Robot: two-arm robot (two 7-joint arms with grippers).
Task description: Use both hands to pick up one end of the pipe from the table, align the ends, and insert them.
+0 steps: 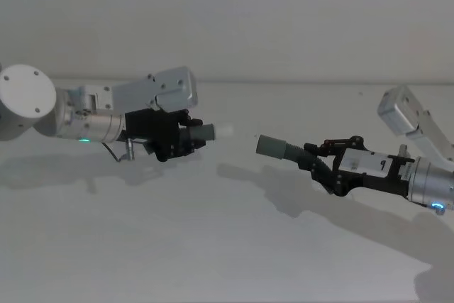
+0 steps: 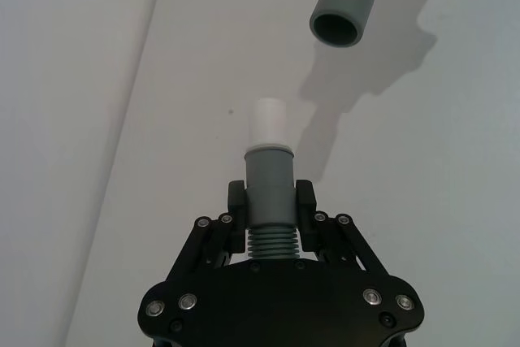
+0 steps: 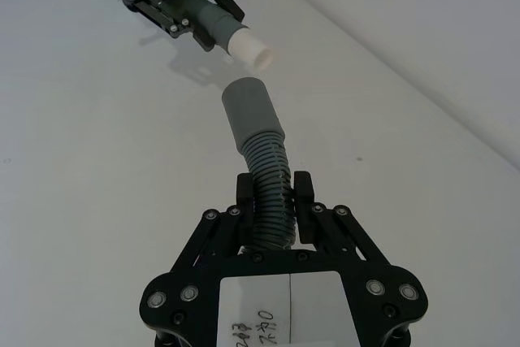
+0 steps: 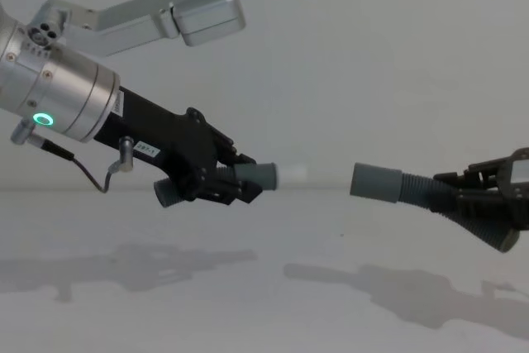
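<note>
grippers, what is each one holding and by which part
Left gripper: the short tube piece, gripped where its cuff meets the ribs. Right gripper: the longer tube piece, gripped on its ribbed stretch.

Rear stretch of the longer tube [image 3: 262, 160], lost under right gripper [image 3: 275, 191]

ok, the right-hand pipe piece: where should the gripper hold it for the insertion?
Probably just behind the smooth cuff, closing across it from its two sides. The right gripper holds the ribbed stretch farther back, leaving bendy ribs ahead of its fingers. Keep the open mouth free.
</note>
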